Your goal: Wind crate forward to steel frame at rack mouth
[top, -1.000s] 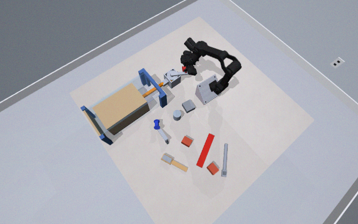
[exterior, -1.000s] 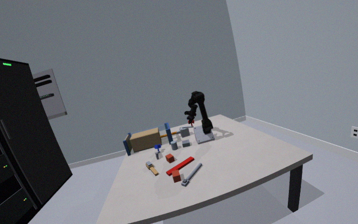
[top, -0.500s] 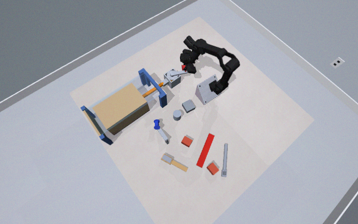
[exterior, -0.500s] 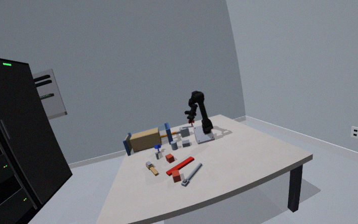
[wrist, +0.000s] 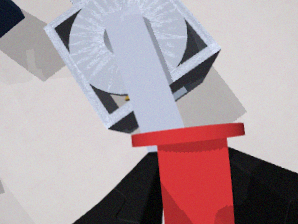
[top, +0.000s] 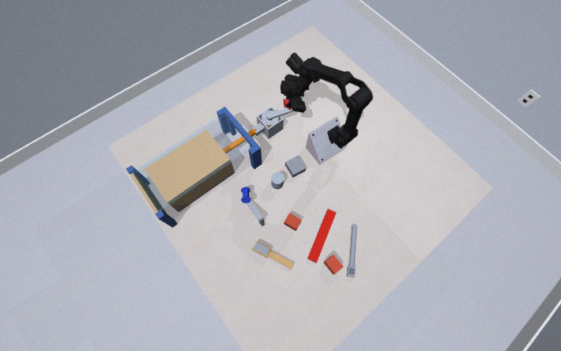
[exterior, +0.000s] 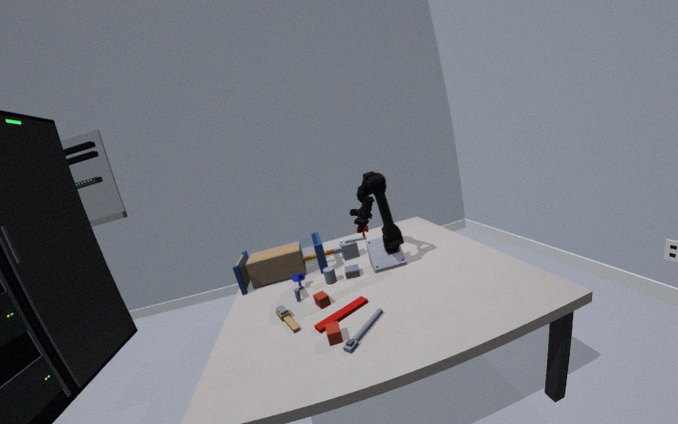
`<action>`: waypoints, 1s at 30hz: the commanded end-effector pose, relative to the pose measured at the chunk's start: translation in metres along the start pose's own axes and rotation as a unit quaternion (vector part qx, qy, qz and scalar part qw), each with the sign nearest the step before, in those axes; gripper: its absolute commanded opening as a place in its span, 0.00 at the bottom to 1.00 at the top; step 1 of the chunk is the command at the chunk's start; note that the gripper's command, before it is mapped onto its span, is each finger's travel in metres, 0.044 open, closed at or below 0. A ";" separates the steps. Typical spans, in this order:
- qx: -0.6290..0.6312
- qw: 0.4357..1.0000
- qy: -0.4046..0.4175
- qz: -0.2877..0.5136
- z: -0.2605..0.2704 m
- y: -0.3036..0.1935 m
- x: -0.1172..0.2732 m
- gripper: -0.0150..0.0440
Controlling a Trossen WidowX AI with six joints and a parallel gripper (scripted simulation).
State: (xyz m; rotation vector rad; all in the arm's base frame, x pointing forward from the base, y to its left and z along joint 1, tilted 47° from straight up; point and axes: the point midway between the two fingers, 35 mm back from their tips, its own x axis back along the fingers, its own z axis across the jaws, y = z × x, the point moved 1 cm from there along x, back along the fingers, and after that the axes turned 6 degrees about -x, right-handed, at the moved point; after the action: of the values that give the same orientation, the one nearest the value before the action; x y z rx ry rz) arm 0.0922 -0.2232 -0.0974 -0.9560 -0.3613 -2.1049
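Observation:
My gripper [top: 292,107] [exterior: 361,226] is shut on the red grip [wrist: 196,185] of the winch handle. The handle's light grey arm [top: 280,113] [wrist: 150,80] reaches from this grip to the top of the grey hand winch [top: 276,127] [exterior: 350,250]; it covers the key hole. In the top view the arm points away from the rack. The tan crate [top: 189,163] [exterior: 277,264] sits flat in the clear-panelled cubby. The orange strap [top: 239,141] [exterior: 326,255] runs from its front to the winch, under the blue mouth frame [top: 240,130] [exterior: 321,251]. A gap separates crate and frame.
A grey block [top: 295,165] and grey cylinder [top: 276,179] stand near the winch. Farther off lie a blue-knobbed crank [top: 245,194], a red bar [top: 321,235], two orange-red blocks [top: 292,221] [top: 333,264], a wooden-handled tool [top: 280,259] and a grey wrench [top: 352,248].

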 end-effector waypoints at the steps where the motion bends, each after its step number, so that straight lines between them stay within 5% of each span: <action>1: 0.012 1.000 -0.020 -0.003 -0.019 0.008 -0.004 0.25; 30: 0.013 1.000 -0.021 -0.004 -0.051 0.044 -0.016 0.25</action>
State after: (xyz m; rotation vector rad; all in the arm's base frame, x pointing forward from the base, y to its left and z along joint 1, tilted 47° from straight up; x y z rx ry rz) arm 0.0962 -0.2578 -0.1321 -0.9736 -0.3475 -2.0943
